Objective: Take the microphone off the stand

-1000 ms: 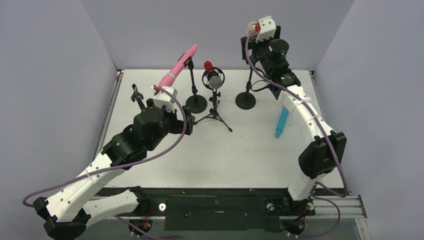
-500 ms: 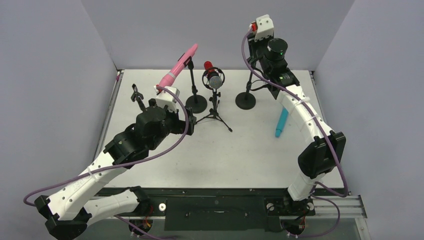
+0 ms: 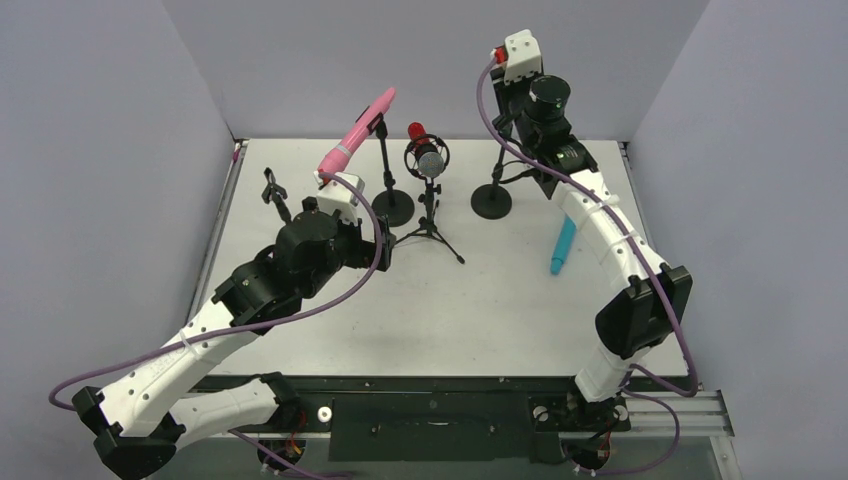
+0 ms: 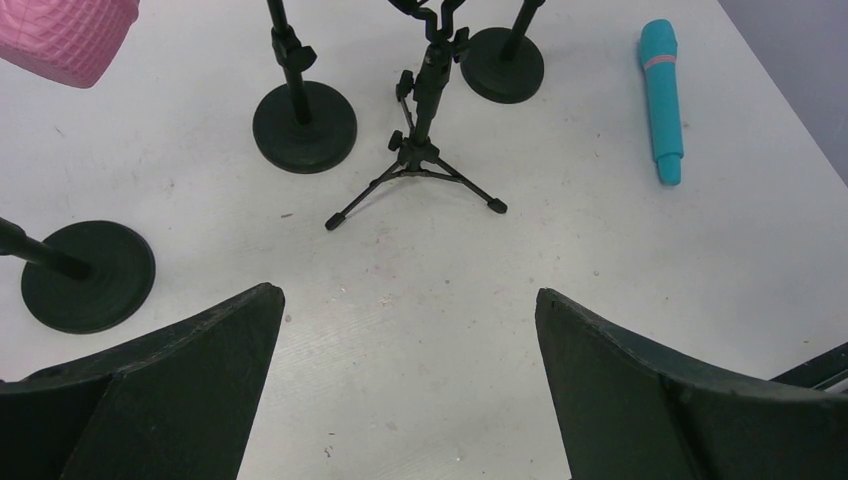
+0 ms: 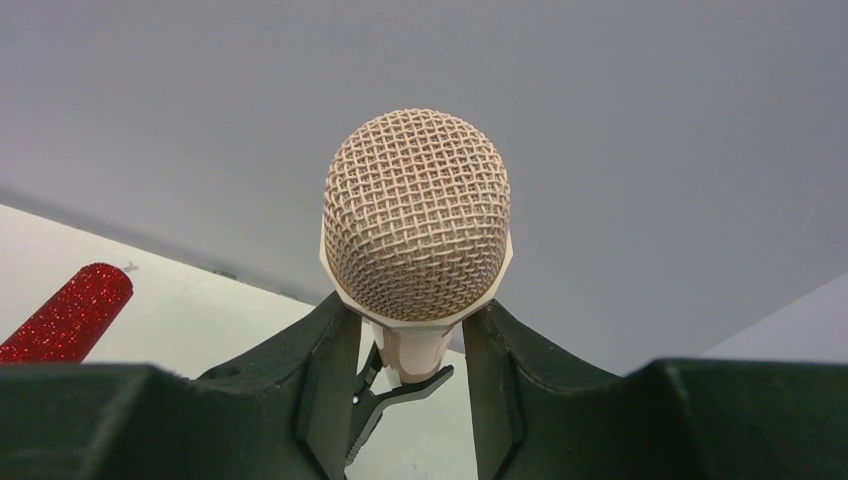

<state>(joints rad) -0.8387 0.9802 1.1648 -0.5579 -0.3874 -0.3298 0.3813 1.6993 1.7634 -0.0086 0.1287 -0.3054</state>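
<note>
A beige microphone with a mesh head (image 5: 417, 215) sits in the black clip (image 5: 400, 395) of its stand, whose round base (image 3: 491, 203) is at the back right of the table. My right gripper (image 5: 412, 345) is shut on the microphone just under the head, one finger on each side. From above, the right gripper (image 3: 505, 80) is high at the stand's top and hides the microphone. My left gripper (image 4: 410, 300) stands wide open above bare table, holding nothing. In the top view the left gripper (image 3: 378, 243) is left of the tripod.
A pink microphone (image 3: 357, 132) leans in a round-base stand (image 3: 392, 207). A red microphone (image 3: 424, 150) sits on a tripod (image 4: 420, 165). A teal microphone (image 3: 563, 246) lies flat on the right. A short bare stand (image 3: 274, 192) is at the left. Grey walls enclose the table.
My right gripper has shut on the beige microphone and risen slightly, hiding its head in the top view. The left arm has edged a little to the right.
</note>
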